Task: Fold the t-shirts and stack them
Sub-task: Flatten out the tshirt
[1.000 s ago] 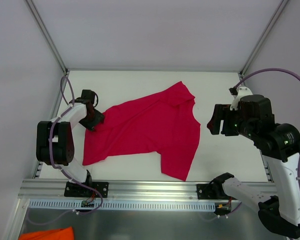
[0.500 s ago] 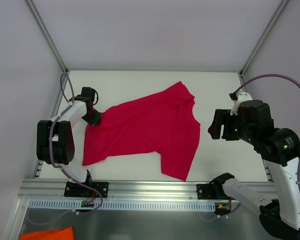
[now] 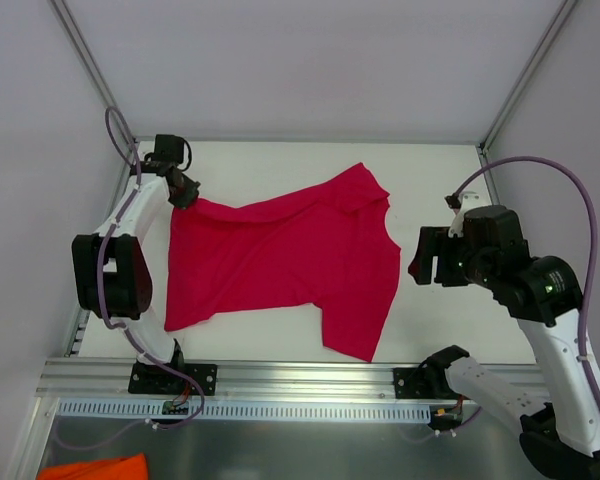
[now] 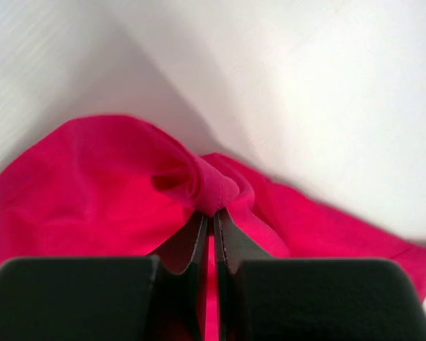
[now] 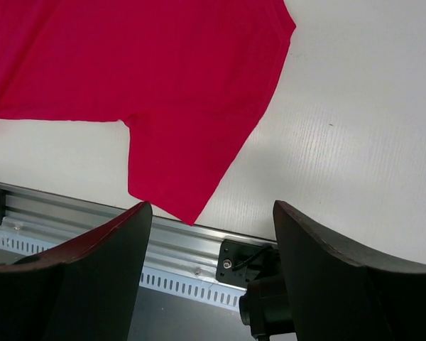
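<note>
Red t-shirt [image 3: 280,265] lay spread but rumpled on the white worktop [image 3: 430,180], just beyond the aluminium rail [image 3: 280,375] that ran along the near edge. Its lowest corner pointed at the rail and came close to it, and the rest fanned away from the rail towards the back.

You had the left arm stretched well away from the rail along the left side, forearm nearly straight and wrist turned inward. The left gripper [image 3: 187,197] was clamped on the t-shirt's far left corner, the one furthest from the rail on that side. In the left wrist view its two dark fingers [image 4: 188,245] met with only a sliver between them. A fold of red cloth was bunched into a small peak right at their tips.

Your right arm was bent at the elbow beyond the rail's right end, wrist raised and turned back towards the t-shirt. The right gripper [image 3: 420,258] stood wide and held nothing, just beside the t-shirt's right edge and clear of the cloth. In its wrist view the low corner and the rail showed between its fingers.

An orange cloth [image 3: 90,468] lay on the near side of the rail, at the left.
</note>
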Controlling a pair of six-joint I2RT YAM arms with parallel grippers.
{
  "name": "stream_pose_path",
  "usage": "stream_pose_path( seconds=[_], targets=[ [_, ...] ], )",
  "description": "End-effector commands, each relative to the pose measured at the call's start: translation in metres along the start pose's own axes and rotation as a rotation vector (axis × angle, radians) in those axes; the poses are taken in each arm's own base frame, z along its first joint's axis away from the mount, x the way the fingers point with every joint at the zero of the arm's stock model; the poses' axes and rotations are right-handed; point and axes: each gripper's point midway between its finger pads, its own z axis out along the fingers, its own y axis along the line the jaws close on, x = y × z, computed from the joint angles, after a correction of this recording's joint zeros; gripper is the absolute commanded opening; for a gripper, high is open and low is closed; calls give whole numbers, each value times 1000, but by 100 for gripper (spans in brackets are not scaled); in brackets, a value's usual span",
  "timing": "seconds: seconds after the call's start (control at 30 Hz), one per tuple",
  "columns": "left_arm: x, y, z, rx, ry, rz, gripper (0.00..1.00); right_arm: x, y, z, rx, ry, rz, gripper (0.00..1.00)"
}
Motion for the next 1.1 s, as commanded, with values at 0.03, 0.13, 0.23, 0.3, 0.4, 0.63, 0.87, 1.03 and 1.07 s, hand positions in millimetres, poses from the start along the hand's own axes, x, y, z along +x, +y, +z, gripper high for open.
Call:
stream_pose_path(
  seconds=[0.03,0.13,0.23,0.3,0.4,0.63,0.87,1.03,1.07],
  targets=[
    [-17,-22,16,-8,-22,7,0,-4,15,29,-61,-11,40,71],
    [-24,-31,29,-8,-1,-15,0,-23,23,63,-61,-26,93,60],
    [-28,-35,41,6,17,-46,0,-50,38,99,-106,23,165,53],
    [-33,-33,49,5,28,-69,0,-72,48,128,-130,58,200,50],
    [-37,-26,58,4,49,-105,0,-105,48,159,-92,61,198,50],
    [-45,-3,66,-26,50,-139,0,-136,30,239,1,108,239,56],
    [-55,-2,71,-30,55,-145,0,-131,8,310,40,164,279,59],
    [-63,-15,71,-6,59,-147,0,-141,-14,351,63,168,307,59],
    [-64,-16,70,-5,58,-147,0,-142,-17,355,69,172,310,59]
  ],
)
